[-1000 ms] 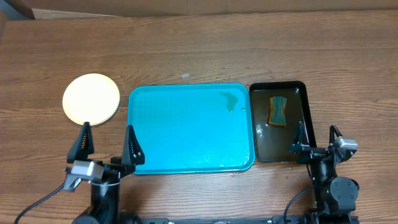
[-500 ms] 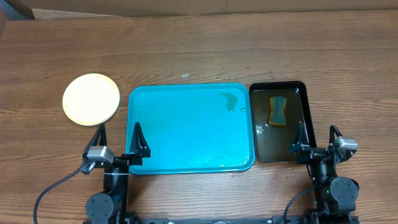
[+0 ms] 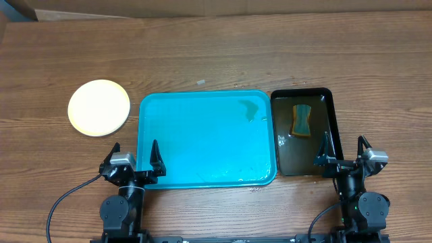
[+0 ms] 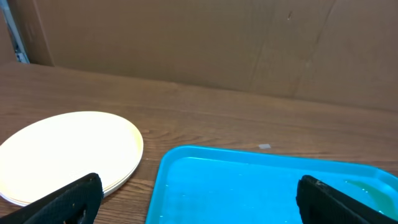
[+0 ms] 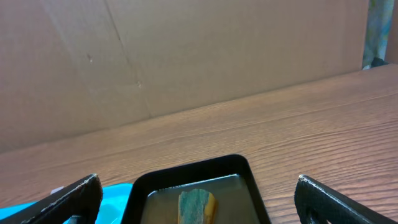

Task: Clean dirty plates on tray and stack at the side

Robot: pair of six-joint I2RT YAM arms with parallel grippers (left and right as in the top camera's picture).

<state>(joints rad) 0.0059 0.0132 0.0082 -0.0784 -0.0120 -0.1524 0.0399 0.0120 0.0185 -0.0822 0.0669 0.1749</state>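
Note:
The plates [image 3: 98, 107] lie in one stack on the table, left of the turquoise tray [image 3: 206, 138]. The top plate is pale yellow and shows no smears. The left wrist view shows the layered rims of the stack [image 4: 65, 149] beside the tray [image 4: 249, 186], which holds no plates, only a wet film. My left gripper [image 3: 133, 156] is open at the tray's front left corner, holding nothing [image 4: 199, 208]. My right gripper [image 3: 344, 150] is open and holds nothing, at the front end of the black tray.
A narrow black tray [image 3: 302, 162] with water sits right of the turquoise one. A yellow-green sponge [image 3: 302, 120] lies in its far half, also in the right wrist view [image 5: 196, 208]. Brown cardboard walls stand along the table's far edge.
My left arm has drawn back and to the right, from just in front of the plate stack to the tray's front left corner, jaws still open. The right arm has not moved.

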